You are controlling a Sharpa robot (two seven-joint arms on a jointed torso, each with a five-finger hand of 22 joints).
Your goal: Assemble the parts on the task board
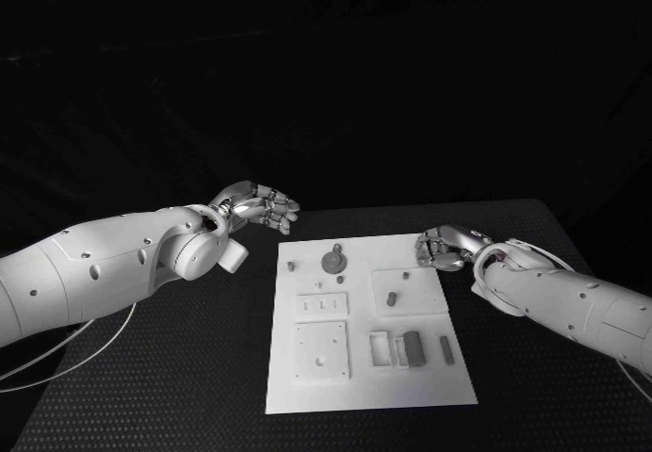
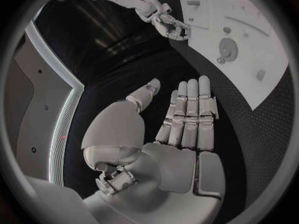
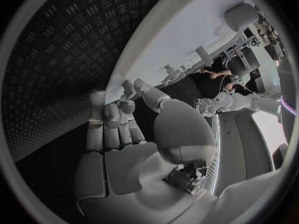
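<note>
The white task board (image 1: 366,377) lies in the middle of the black table. On it are a round grey part (image 1: 334,260) near its far edge, a small peg (image 1: 393,299) in a square plate, and two dark upright blocks (image 1: 413,347) toward the near right. My left hand (image 1: 258,205) hovers off the board's far left corner; the left wrist view shows its fingers (image 2: 187,114) straight and close together, holding nothing. My right hand (image 1: 446,247) is at the board's far right corner, its fingers (image 3: 115,124) reaching toward the board's edge (image 3: 156,50) with nothing in them.
Ribbed black matting (image 1: 177,377) surrounds the board on all sides. A recessed square plate (image 1: 322,350) and a slotted plate (image 1: 320,306) take up the board's left column. In the left wrist view the right hand (image 2: 168,24) appears beside the board (image 2: 261,20).
</note>
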